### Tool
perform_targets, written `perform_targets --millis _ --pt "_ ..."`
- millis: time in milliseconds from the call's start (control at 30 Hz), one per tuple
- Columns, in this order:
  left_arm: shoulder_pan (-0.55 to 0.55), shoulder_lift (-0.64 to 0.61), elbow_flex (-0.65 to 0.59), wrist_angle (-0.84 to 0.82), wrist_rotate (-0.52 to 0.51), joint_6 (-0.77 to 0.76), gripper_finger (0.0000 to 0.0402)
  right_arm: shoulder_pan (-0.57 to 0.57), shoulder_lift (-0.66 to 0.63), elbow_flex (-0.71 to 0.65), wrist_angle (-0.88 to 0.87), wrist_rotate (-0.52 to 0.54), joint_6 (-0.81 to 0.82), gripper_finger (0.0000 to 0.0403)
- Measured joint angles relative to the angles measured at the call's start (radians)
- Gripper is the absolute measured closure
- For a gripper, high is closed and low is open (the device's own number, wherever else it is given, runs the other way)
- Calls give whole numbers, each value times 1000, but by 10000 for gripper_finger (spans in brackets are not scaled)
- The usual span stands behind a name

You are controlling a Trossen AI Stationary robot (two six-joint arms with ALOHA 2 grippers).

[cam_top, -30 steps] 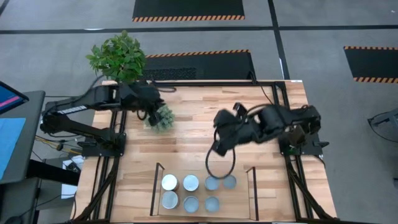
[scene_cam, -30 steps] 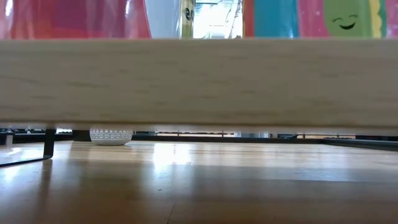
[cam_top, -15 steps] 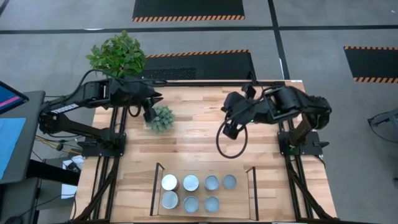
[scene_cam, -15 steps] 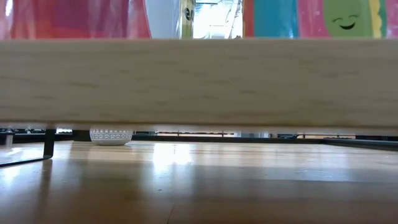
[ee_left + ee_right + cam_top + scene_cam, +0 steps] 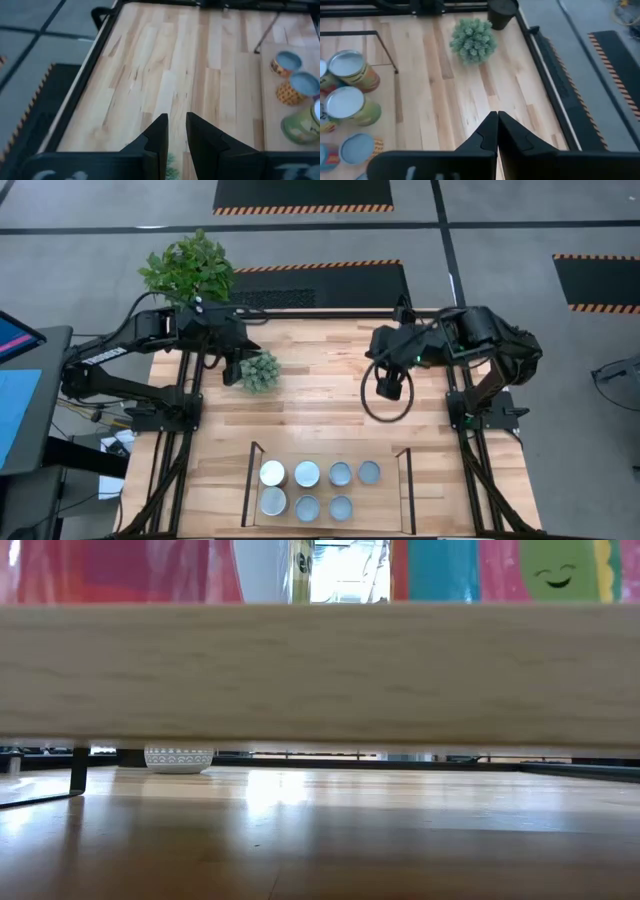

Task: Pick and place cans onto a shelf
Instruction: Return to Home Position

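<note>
Seven cans with round silvery tops stand in two rows on the light wooden shelf (image 5: 385,498) at the table's near edge, for example one (image 5: 369,471) at the far right and a white-topped one (image 5: 272,473). Some cans (image 5: 350,105) show yellowish labels. My right gripper (image 5: 388,390) is shut and empty, above the table's far right part, well away from the cans. My left gripper (image 5: 242,366) hangs at the far left beside a small plant (image 5: 260,370); its fingers (image 5: 177,132) stand slightly apart with nothing between them.
The small plant stands in a white pot (image 5: 178,759) on the table. A big leafy plant (image 5: 190,270) in a black pot (image 5: 502,12) stands in the table's far left corner. Thin dark brackets (image 5: 250,480) flank the shelf, whose board edge (image 5: 320,670) fills the low view.
My right gripper has gone from just above the shelf's far edge toward the table's far right, staying shut and empty. The cans have stayed in place on the shelf.
</note>
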Motion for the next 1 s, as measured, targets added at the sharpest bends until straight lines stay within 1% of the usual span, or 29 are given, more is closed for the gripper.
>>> perform_targets --millis 67,167,233,300,400,500,633,700,767,867,933,1000 --pt "36 -25 -30 1 22 -19 343 -14 -8 -1 5 -46 -30 374" --pt "75 -82 -98 56 72 -22 343 -21 -19 -30 63 -110 -69 374" --pt "93 -136 -165 120 110 -19 343 -21 -42 -99 102 -118 -76 375" --pt "97 -197 -253 215 141 -21 343 -21 -81 -211 197 -119 -88 376" --pt "97 -294 -401 374 173 -49 343 -22 -185 -470 397 -152 -105 375" --pt "97 -369 -520 498 147 -131 343 -22 -332 -801 679 -175 -87 374" --pt "97 -431 -640 578 61 -184 343 -34 -561 -1271 1180 -238 -66 376" --pt "97 -454 -688 593 54 -202 343 -36 -663 -1485 1449 -255 -59 376" --pt "97 -480 -740 623 81 -225 343 -35 -738 -1666 1682 -272 -59 375" --pt "95 -519 -822 691 103 -221 343 -23 -806 -1876 1941 -292 -60 374" --pt "95 -553 -877 727 97 -201 343 -15 -831 -1972 2039 -288 -53 374" --pt "95 -593 -934 768 96 -196 343 -12 -845 -2039 2105 -288 -46 376"
